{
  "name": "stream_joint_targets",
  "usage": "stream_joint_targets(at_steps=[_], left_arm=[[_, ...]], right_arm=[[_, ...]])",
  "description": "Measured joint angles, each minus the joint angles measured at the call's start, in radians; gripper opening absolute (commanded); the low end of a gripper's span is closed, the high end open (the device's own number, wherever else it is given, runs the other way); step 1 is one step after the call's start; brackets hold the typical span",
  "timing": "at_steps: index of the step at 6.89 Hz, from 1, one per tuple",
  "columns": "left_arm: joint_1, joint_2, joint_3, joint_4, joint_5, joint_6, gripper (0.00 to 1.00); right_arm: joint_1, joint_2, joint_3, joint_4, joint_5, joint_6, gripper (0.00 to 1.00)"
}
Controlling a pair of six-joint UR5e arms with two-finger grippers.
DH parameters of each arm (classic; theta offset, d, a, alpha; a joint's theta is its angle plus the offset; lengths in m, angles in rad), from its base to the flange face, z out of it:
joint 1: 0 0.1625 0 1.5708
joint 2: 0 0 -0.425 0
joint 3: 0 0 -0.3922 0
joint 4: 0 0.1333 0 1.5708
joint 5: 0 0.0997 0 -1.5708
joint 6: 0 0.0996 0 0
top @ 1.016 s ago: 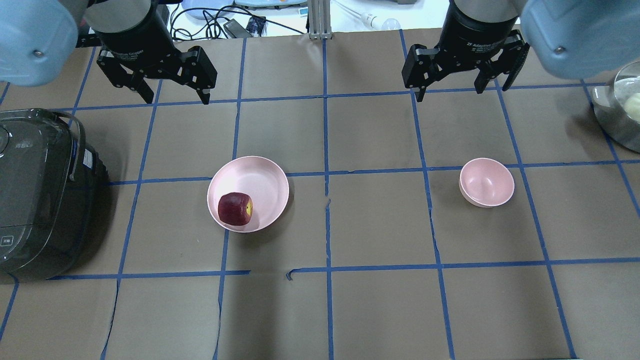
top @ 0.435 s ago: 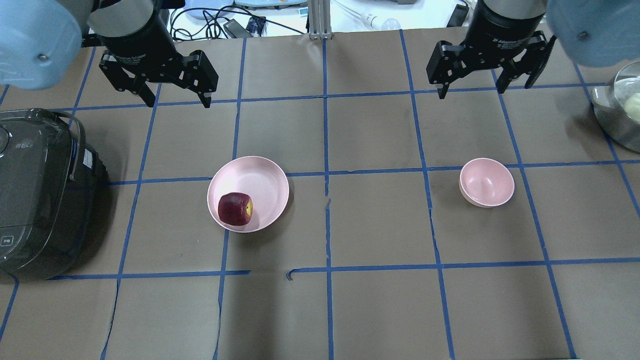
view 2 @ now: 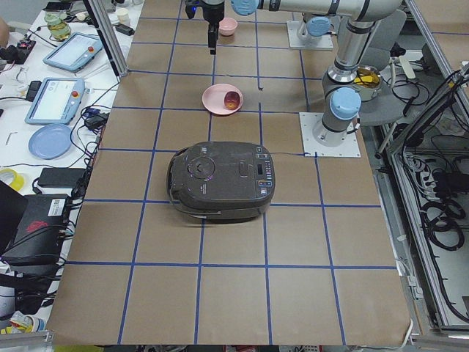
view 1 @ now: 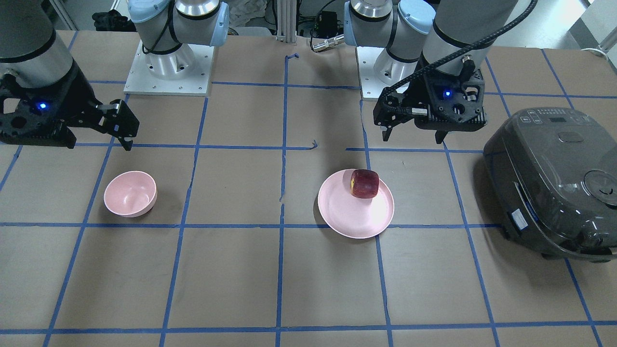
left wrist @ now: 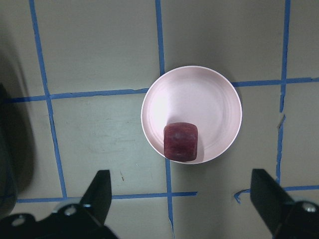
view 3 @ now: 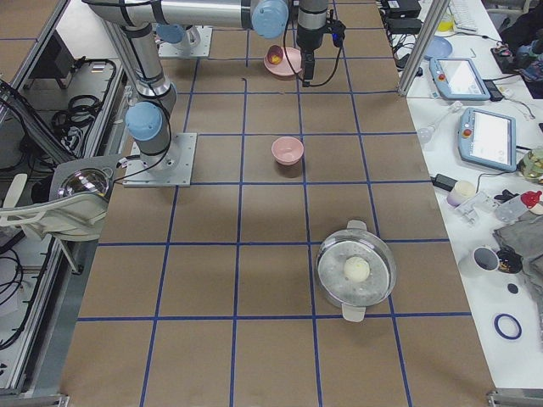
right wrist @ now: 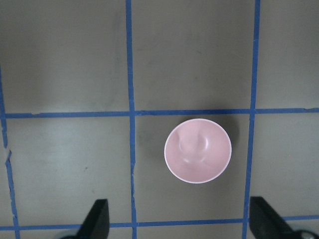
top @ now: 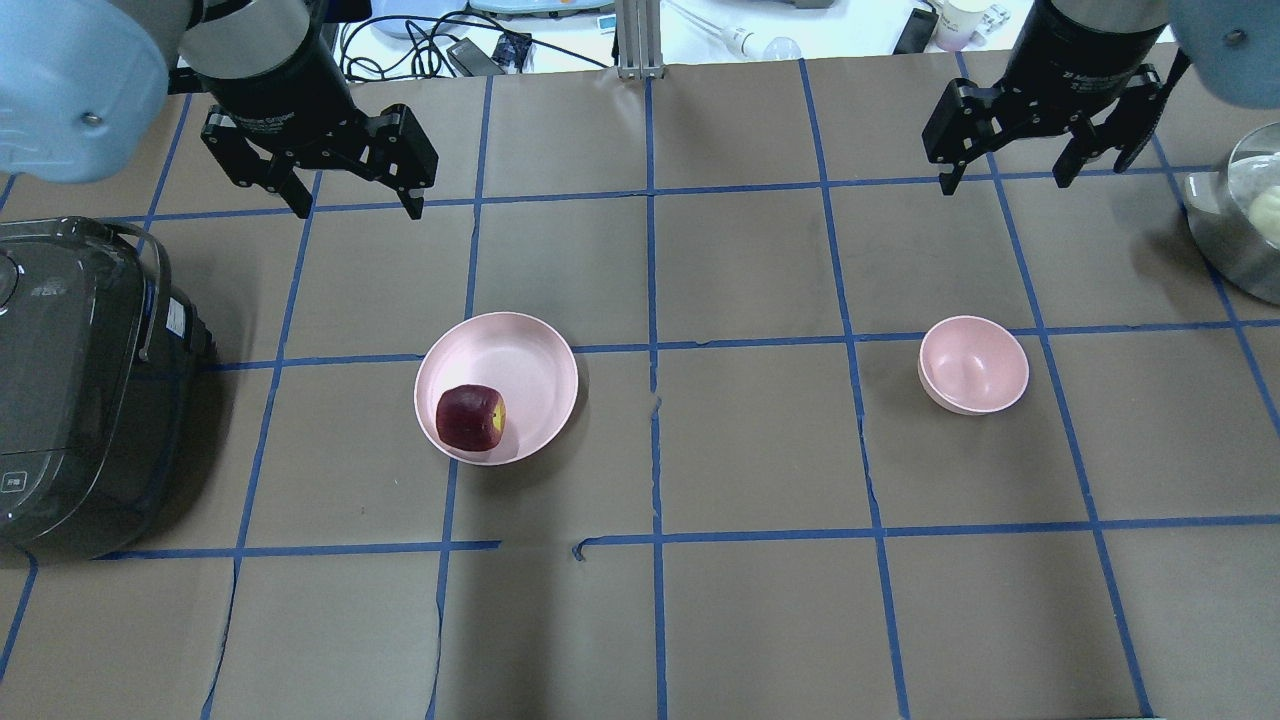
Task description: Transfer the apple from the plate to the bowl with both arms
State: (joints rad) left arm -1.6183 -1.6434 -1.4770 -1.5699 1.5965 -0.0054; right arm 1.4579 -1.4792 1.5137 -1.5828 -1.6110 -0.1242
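Both spread wide, left gripper (top: pixel 356 210) and right gripper (top: pixel 1004 186) (wrist lettering (top: pixel 268 124) too blurred to read); apple (top: pixel 470 417) sits on plate (top: pixel 522 358).

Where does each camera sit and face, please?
Front-facing: across the table, facing the robot's bases; left gripper on picture's right.
Overhead: behind the robot, looking down; right gripper top right.
Exterior left: table end by the rice cooker; left arm nearer.
Exterior right: opposite end, by the steel pot; right arm nearer.
Left wrist: straight down on the apple; fingers at bottom.
Right wrist: straight down on the bowl; fingers at bottom.
Shared: front-facing and overhead both show the plate.
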Motion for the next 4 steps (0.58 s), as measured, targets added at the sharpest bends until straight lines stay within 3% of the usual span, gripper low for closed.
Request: stream_joint_targets(at_steps=[2,3,4], left_arm=[[-0.002,0.011,-0.034,0.001,-0.001,0.001,1.00],[-0.003,0.018,-0.055,0.006,0.000,0.007,1.00],[-0.003,0.016,-0.073,0.030,0.000,0.011,1.00]], right_arm=[[-0.109,0.027,0.140,-0.128,-0.002,-0.126,0.98],[-0.165,0.031,0.268,-0.272,0.002,-0.181,0.77],[-0.199,0.036,0.402,-0.426,0.004,-0.221,0.68]])
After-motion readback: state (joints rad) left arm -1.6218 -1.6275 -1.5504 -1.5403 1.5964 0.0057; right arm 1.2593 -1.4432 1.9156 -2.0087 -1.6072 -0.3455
